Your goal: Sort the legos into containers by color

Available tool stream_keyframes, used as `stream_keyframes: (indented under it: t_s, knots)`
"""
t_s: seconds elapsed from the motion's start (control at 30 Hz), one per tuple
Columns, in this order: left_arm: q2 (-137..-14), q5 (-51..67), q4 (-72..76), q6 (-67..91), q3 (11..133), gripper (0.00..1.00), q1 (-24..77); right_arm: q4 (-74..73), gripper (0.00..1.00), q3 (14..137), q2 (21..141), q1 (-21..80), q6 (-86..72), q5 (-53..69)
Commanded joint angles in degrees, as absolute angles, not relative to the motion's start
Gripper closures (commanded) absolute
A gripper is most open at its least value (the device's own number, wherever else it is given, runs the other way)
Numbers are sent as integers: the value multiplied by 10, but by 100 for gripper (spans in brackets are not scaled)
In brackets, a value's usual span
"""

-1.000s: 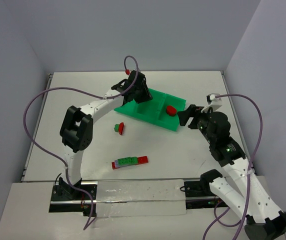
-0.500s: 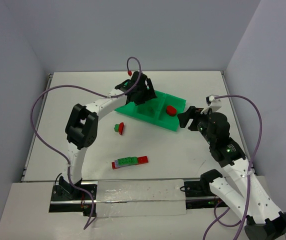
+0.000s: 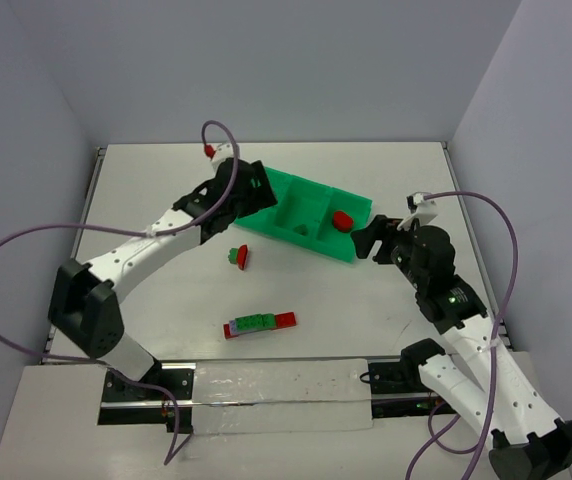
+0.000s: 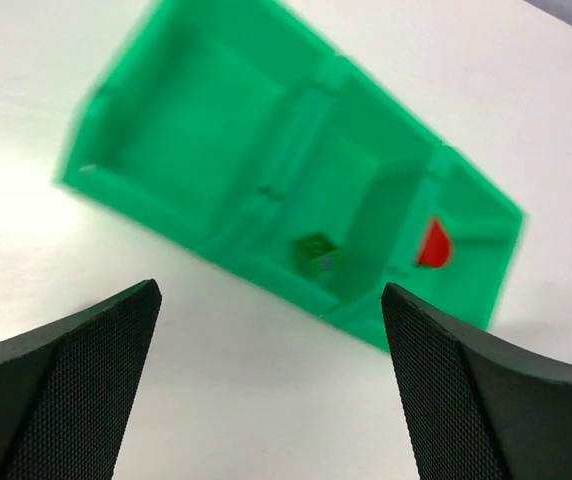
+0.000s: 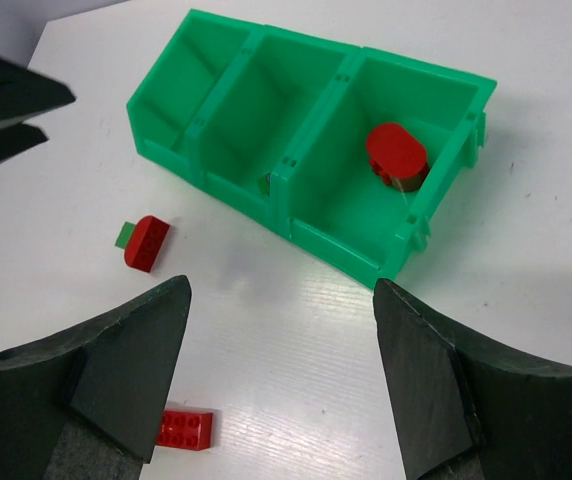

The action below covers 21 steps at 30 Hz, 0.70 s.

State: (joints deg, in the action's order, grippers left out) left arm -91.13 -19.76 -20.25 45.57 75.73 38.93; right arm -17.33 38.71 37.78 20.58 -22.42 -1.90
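Observation:
The green tray [image 3: 276, 192] of three containers lies at the table's middle back. A red lego [image 3: 342, 220] [image 5: 396, 153] [image 4: 432, 245] lies in the right compartment, and a small green lego [image 3: 304, 230] [image 4: 316, 252] in the middle one. A red-and-green lego [image 3: 238, 257] [image 5: 144, 242] sits on the table in front of the tray. A lavender, green and red stack [image 3: 259, 323] lies nearer the arms; its red end [image 5: 186, 428] shows in the right wrist view. My left gripper [image 3: 260, 196] [image 4: 269, 300] hangs open and empty by the tray's left end. My right gripper [image 3: 366, 240] [image 5: 281, 290] is open and empty off the tray's right end.
The left arm's purple cable [image 3: 6, 260] loops wide over the table's left side. Grey walls close in the back and both sides. White tabletop [image 3: 366, 310] lies between the stack and the right arm.
The left gripper opened and drew back left from over the tray. A green lego now shows in the middle compartment. The right arm sank a little.

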Motion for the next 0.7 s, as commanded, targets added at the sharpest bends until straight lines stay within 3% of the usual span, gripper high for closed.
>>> stream_keyframes:
  t_s: [0.0, 0.2, 0.43, 0.67]
  knots:
    - [-889, -282, -247, 465, 680, 1, 386, -118, 19, 380, 402, 204, -240, 10]
    - [-908, -297, -292, 548, 651, 6, 385, -106, 18, 386, 412, 207, -234, 44]
    - [-938, -286, -344, 663, 657, 20, 372, -123, 18, 389, 418, 207, -228, 46]
    - [-972, -299, -456, 854, 687, 21, 343, -130, 18, 391, 419, 207, -229, 47]
